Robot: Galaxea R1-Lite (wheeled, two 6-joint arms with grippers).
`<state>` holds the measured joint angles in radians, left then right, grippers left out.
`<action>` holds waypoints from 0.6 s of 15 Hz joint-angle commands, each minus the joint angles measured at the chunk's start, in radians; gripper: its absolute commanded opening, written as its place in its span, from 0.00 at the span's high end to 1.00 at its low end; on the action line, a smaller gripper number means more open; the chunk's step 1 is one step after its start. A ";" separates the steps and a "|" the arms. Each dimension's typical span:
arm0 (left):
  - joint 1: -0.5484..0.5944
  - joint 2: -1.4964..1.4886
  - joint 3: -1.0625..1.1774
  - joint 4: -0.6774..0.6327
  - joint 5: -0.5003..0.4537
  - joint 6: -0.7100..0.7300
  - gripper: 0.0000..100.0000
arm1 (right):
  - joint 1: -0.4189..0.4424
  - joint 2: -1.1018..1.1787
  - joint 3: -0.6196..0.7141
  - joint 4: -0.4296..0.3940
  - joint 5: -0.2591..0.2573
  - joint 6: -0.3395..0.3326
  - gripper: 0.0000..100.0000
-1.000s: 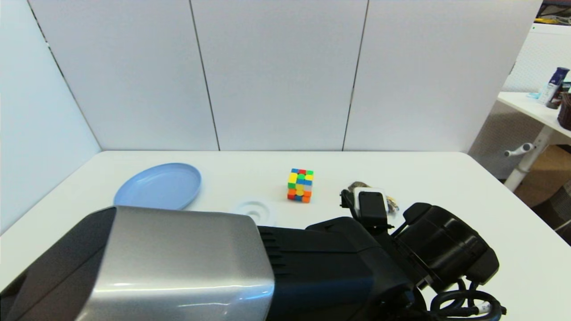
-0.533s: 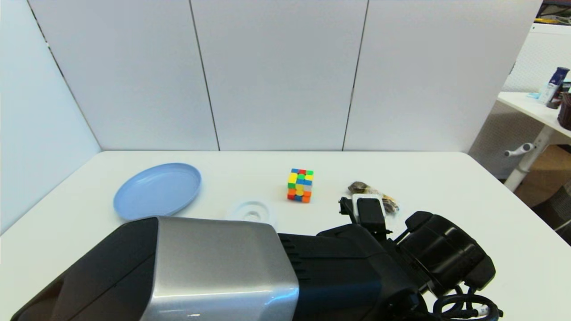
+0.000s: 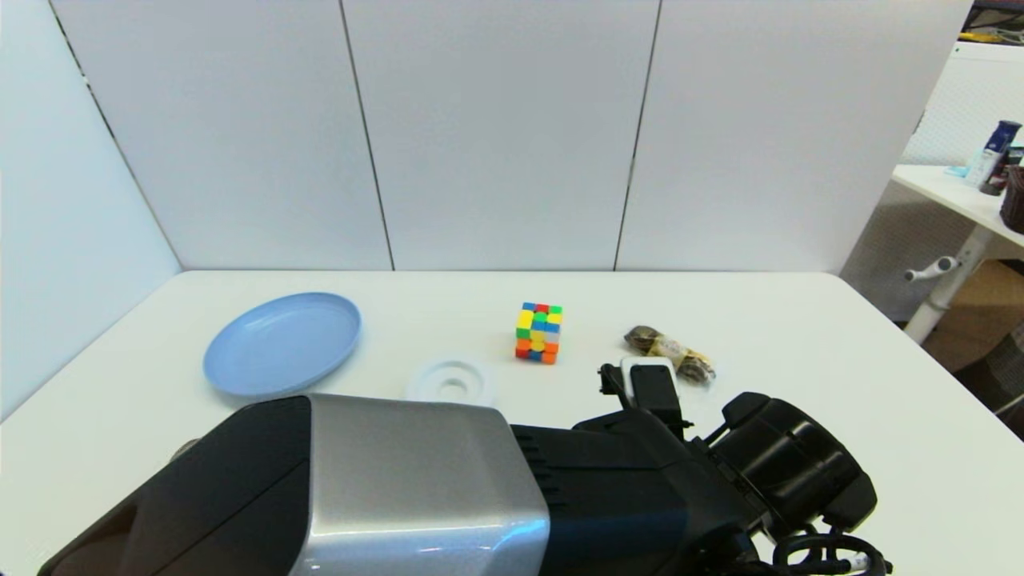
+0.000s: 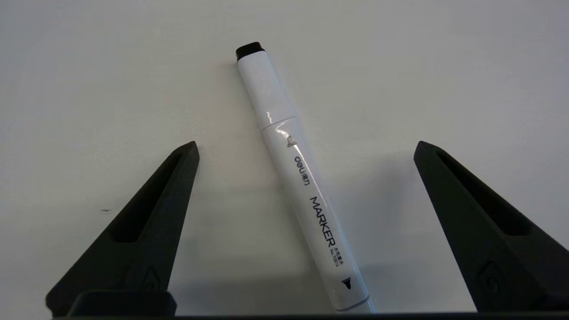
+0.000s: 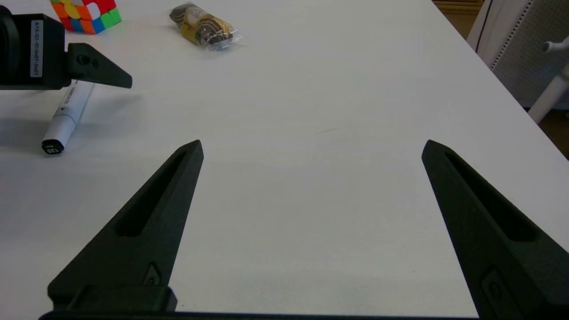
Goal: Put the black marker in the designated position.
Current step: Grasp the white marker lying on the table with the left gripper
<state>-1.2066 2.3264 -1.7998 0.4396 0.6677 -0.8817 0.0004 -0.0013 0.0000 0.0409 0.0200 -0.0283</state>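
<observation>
Left claw (image 4: 306, 149) drawn back nearer, spread wide over one black marker (image 4: 298, 177), right claw (image 5: 313, 146) spread too

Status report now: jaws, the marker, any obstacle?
Left gripper jaws open, straddling black marker, no contact. Marker flat on white table. Right gripper jaws open, idle, apart. Nothing in the way.

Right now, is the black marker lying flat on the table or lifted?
Lying flat. The black marker rests on the white table, its shadow close under it, between the open left end effector fingers, which do not touch it.
</observation>
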 commanded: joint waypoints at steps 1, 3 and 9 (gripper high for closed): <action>-0.001 0.005 -0.003 0.008 0.006 0.004 0.00 | 0.001 0.001 0.000 0.001 0.000 -0.001 0.00; -0.001 0.007 -0.003 0.018 0.004 0.015 0.00 | 0.000 0.001 0.000 0.001 0.000 -0.001 0.00; -0.002 0.014 -0.004 0.034 0.007 0.013 0.00 | 0.001 0.001 0.000 0.001 0.001 -0.001 0.00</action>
<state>-1.2089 2.3374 -1.8040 0.4719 0.6730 -0.8630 0.0004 -0.0013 0.0000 0.0409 0.0202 -0.0283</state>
